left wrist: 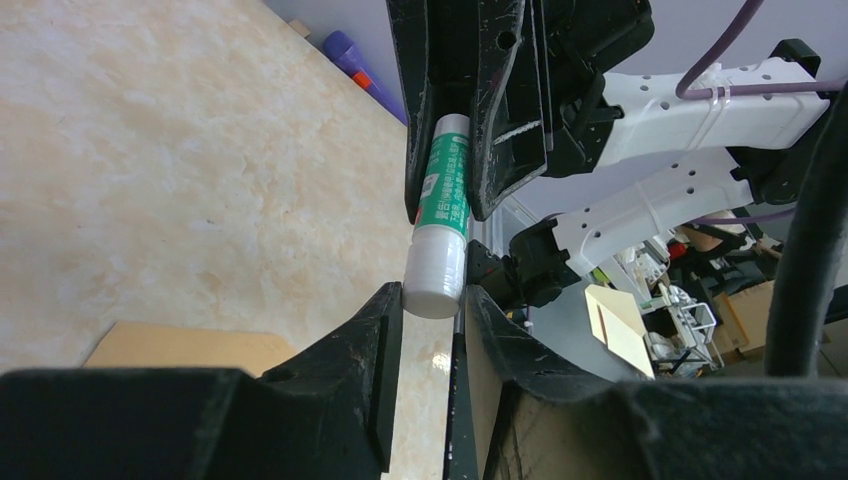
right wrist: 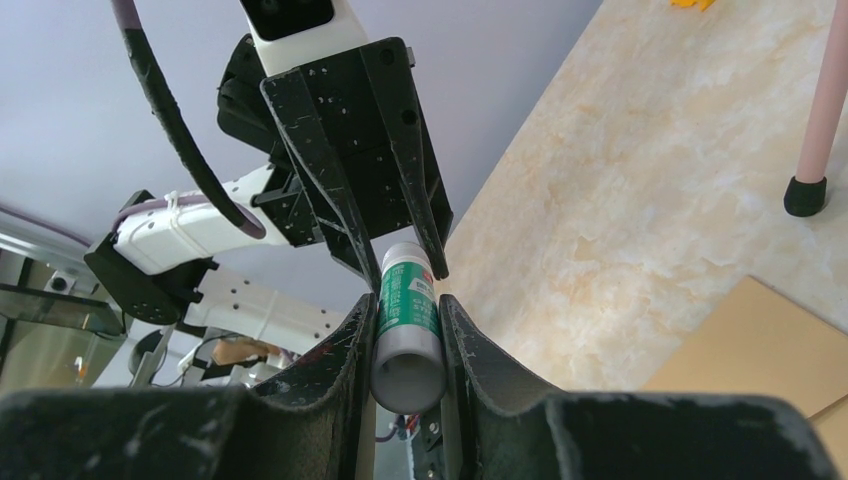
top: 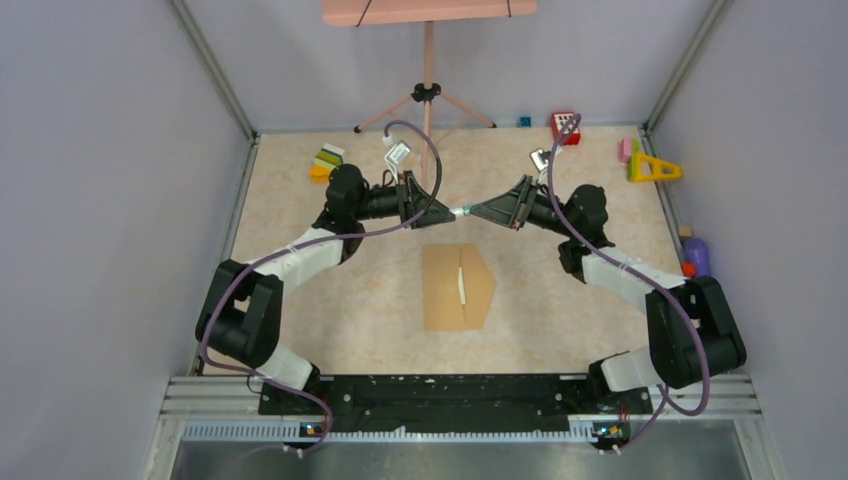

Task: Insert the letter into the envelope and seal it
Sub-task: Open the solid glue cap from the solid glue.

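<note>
Step in hand: sealing, by my reading. The two arms meet in the air over a glue stick, which looks like getting it ready for the flap, not the insertion.
Next move: probably a straight pull apart along the stick's axis to free the cap, one side holding firm so the barrel does not slip. Then the open end goes down to the flap.
Bench (top: 300, 260): pale marbled top. It lies well below both sets of jaws, and neither touches it.
Envelope (top: 445, 300): flat brown kraft on the bench, below the meeting point and on the base side of it. It is well apart from both jaws, its triangular flap is open, and the flap points to the right arm's side.
Right jaws: closed down to the stick's width and clamped on its green-labelled barrel, as the right wrist view shows.
Left jaws: tip to tip with the right jaws, narrowed around the stick's white end, fingertips close on either side. I cannot tell whether they actually grip it or only flank it.
Glue stick (top: 461, 211): held level between the two sets of jaws, bridging them.
Letter (top: 461, 285): only a thin pale strip shows at the envelope's mouth, so it seems to be already tucked inside. It is below the jaws and untouched.
</note>
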Action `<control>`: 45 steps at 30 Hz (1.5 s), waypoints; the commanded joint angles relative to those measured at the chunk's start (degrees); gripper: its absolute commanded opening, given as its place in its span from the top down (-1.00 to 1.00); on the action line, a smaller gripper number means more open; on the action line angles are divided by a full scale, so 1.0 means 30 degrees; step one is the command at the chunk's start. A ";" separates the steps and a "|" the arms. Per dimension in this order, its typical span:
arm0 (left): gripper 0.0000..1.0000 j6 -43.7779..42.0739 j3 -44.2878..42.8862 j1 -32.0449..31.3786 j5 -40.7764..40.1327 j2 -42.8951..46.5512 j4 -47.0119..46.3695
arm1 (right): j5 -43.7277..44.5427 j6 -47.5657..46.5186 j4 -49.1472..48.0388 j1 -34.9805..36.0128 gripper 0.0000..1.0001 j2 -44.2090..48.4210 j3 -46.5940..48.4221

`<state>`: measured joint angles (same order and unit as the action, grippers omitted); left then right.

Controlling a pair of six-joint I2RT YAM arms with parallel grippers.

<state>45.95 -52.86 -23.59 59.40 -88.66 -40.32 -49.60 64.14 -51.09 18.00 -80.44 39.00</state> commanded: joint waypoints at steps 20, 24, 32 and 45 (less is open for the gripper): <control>0.10 -0.0002 -0.0223 0.0405 0.0295 0.0351 -0.1378 | -0.0047 -0.0292 -0.0372 0.0081 1.00 -0.0072 0.0563; 0.15 0.0144 -0.0265 0.0356 0.0312 0.0260 -0.1569 | -0.0019 -0.0288 -0.0372 0.0077 1.00 -0.0082 0.0556; 0.19 0.0194 -0.0306 0.0251 0.0352 0.0173 -0.1548 | -0.0015 -0.0261 -0.0411 0.0147 1.00 -0.0132 0.0563; 0.11 -0.0096 -0.0339 0.0152 0.0184 0.0053 -0.1132 | -0.0023 -0.0198 -0.0467 0.0154 1.00 -0.0105 0.0593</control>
<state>46.54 -52.86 -22.87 59.55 -88.66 -41.63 -49.58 64.12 -50.52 18.00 -80.44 39.03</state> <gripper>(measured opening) 0.441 0.222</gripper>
